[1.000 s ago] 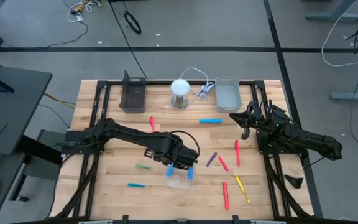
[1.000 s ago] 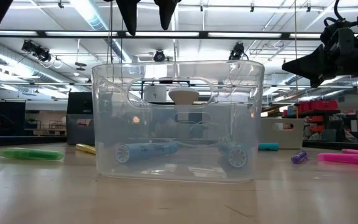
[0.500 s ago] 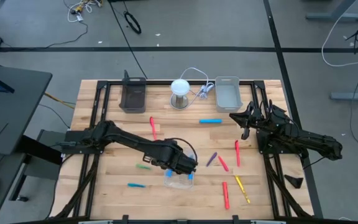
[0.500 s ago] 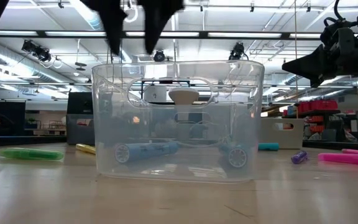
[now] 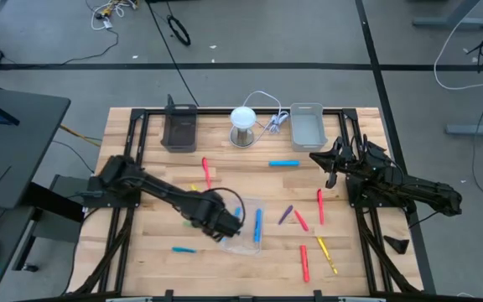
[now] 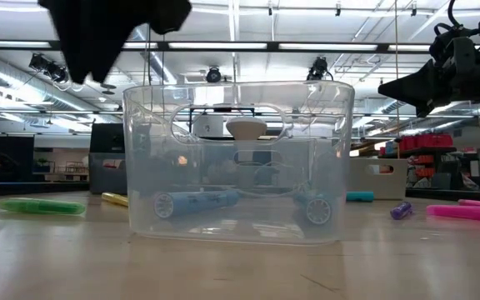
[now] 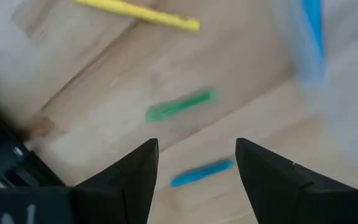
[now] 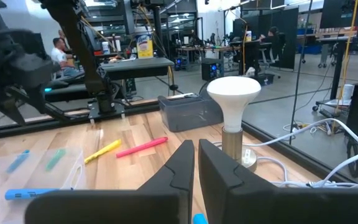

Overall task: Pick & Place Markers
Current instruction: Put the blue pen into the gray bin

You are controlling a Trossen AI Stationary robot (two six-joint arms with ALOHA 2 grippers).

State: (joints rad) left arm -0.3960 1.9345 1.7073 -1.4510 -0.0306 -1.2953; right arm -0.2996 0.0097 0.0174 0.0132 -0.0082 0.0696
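Note:
Markers lie scattered on the wooden table: red (image 5: 205, 168), blue (image 5: 283, 163), purple (image 5: 285, 215), red (image 5: 304, 262), yellow (image 5: 327, 254) and blue (image 5: 184, 249) ones. Blue markers (image 6: 194, 202) lie flat on the floor of the clear tray (image 5: 246, 236). My left gripper (image 5: 223, 225) hangs open just left of that tray. Its wrist view looks between the fingers (image 7: 196, 146) at a green marker (image 7: 180, 104) and a blue marker (image 7: 202, 172) on the wood below. My right gripper (image 5: 319, 158) waits shut at the table's right, holding nothing.
At the far edge stand a black tray (image 5: 179, 130), a white lamp (image 5: 243, 124) with its cord, and a grey tray (image 5: 307, 126). More markers lie right of the clear tray, among them a red marker (image 5: 320, 205). Black frame rails run along both sides.
My left gripper has moved from above the clear tray toward the table's left and slightly toward the near edge, staying open. This uncovers the blue marker in the tray. The markers and tray have not moved.

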